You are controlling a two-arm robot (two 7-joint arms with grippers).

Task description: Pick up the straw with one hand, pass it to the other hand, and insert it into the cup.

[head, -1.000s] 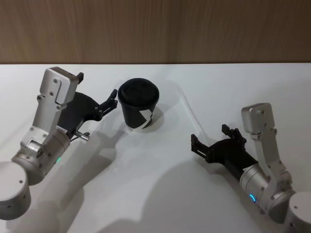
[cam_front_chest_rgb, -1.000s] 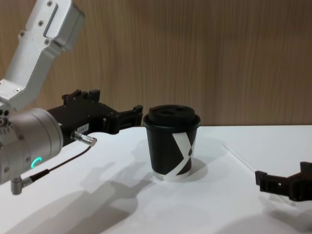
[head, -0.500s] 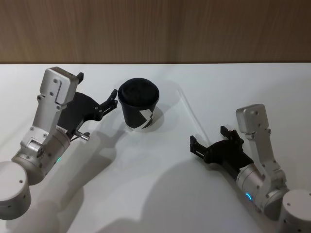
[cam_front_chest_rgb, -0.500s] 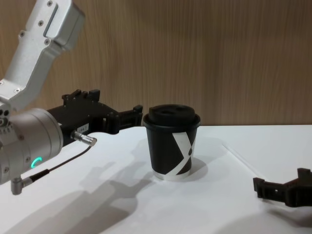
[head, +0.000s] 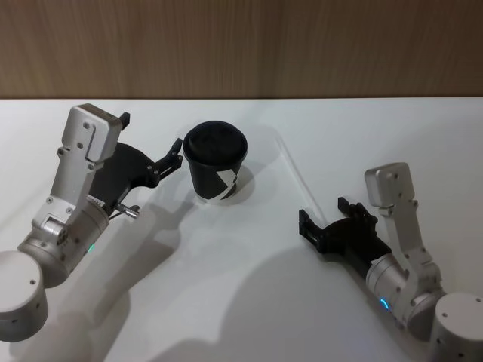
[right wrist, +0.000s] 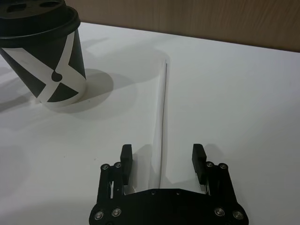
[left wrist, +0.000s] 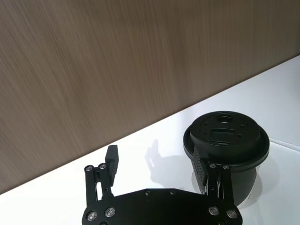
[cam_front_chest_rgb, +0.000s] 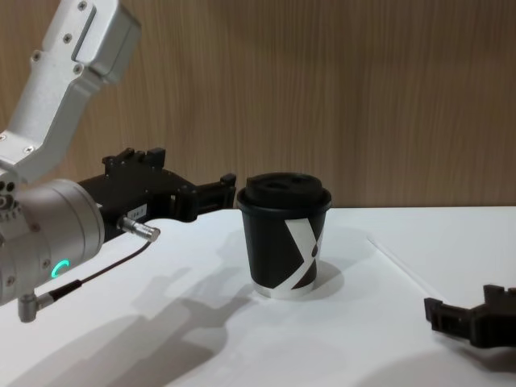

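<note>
At the left of the head view, the left gripper point(head: 174, 156) hovers just beside the cup point(head: 216, 160), its jaws spread wide and empty. Right of the cup, the straw point(head: 294, 167) lies flat on the table point(head: 241, 302). At lower right, the right gripper point(head: 323, 217) sits low with its jaws wide apart; the straw's near end runs between them, ungripped. The pick-up seems to be in hand, and next the jaws must close squarely on the thin tube.

Left pincer point(head: 155, 134) and right pincer point(head: 323, 211) both gape wide.
</note>
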